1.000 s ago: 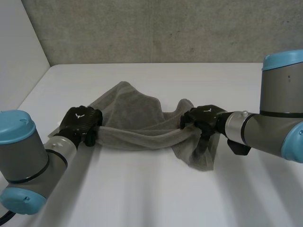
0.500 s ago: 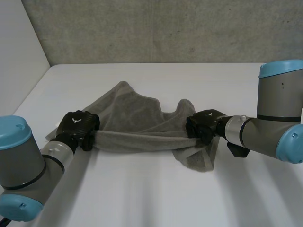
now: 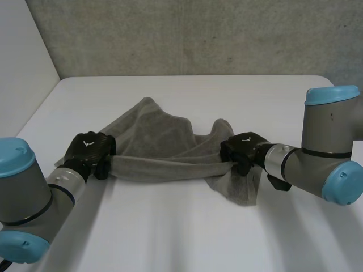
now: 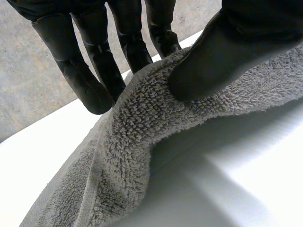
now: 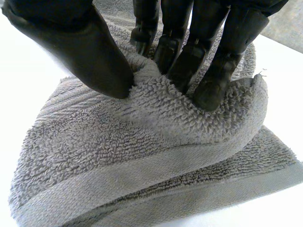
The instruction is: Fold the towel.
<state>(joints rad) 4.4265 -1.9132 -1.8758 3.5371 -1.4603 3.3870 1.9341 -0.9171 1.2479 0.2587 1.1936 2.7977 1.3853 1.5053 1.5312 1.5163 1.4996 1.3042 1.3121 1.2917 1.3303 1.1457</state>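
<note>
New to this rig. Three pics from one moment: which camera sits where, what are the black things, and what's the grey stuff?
This is a two-armed robot at a white table. Each arm ends in a black hand with fingers and a thumb. The wide picture is the head view, from a camera between and behind the arms, looking down. In it the left hand is at the left and the right hand at the right. The two close-ups come from cameras on the wrists, each looking along its own hand's palm.

The grey stuff is a towel, lying rumpled on the table and meant to be folded. Both hands hold it, with a band of cloth running between them. In the left wrist view the thumb presses the towel's edge against the fingers behind it. In the right wrist view the thumb and fingers pinch a bunched fold.
</note>
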